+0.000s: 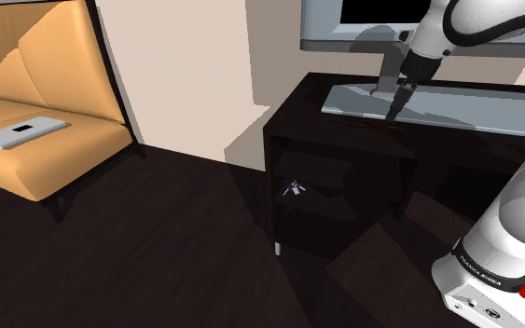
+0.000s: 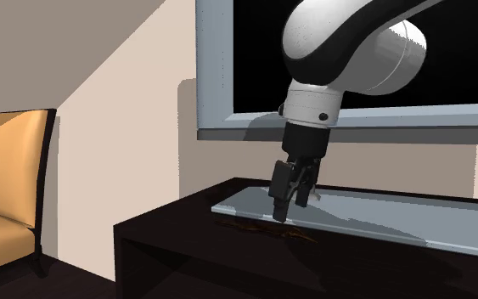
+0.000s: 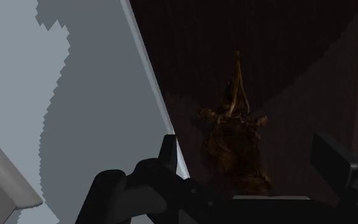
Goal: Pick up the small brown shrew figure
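The small brown shrew figure (image 3: 234,140) lies flat on the dark cabinet top (image 2: 186,246), right beside the edge of the TV's grey base plate (image 3: 75,83). In the second exterior view the shrew (image 2: 267,228) is a thin brown streak in front of the plate (image 2: 373,217). My gripper (image 3: 247,153) hangs just above it, open, one finger (image 3: 168,153) at the plate's edge and the other finger (image 3: 330,156) out past the figure, neither touching it. My gripper (image 2: 283,211) points down at the cabinet, and in the shoulder view the gripper (image 1: 402,101) hovers over the plate's front edge (image 1: 456,110).
A large TV (image 2: 356,51) stands behind the gripper on the dark cabinet (image 1: 344,177). A small blue thing (image 1: 294,188) sits low at the cabinet's front. An orange sofa (image 1: 36,121) with a flat white device (image 1: 22,130) stands at the shoulder view's left, across dark floor.
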Tool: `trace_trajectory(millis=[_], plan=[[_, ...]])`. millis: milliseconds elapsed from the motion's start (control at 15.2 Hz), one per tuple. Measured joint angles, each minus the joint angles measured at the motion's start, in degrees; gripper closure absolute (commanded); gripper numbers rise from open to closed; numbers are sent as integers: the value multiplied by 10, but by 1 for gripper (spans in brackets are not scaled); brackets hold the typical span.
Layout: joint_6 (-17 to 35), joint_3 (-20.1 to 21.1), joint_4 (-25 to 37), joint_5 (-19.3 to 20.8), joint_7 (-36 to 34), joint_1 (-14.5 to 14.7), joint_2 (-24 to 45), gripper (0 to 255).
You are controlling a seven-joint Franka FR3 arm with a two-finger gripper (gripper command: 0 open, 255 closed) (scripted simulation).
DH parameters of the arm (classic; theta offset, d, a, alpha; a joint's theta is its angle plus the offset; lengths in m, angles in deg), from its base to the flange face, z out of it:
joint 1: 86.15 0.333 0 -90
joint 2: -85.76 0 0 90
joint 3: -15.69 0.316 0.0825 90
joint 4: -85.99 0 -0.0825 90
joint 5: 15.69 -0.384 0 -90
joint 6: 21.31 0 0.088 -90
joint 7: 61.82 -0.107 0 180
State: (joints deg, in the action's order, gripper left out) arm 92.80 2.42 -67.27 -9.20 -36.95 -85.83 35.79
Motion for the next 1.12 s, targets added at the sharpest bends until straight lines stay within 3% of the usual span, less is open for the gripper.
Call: trace_trajectory(millis=[396, 462, 1122], plan=[[53, -10, -43, 7, 5, -3, 8, 0], [55, -10, -45, 7, 6, -3, 8, 255], [58, -11, -47, 8, 6, -3, 8, 255]])
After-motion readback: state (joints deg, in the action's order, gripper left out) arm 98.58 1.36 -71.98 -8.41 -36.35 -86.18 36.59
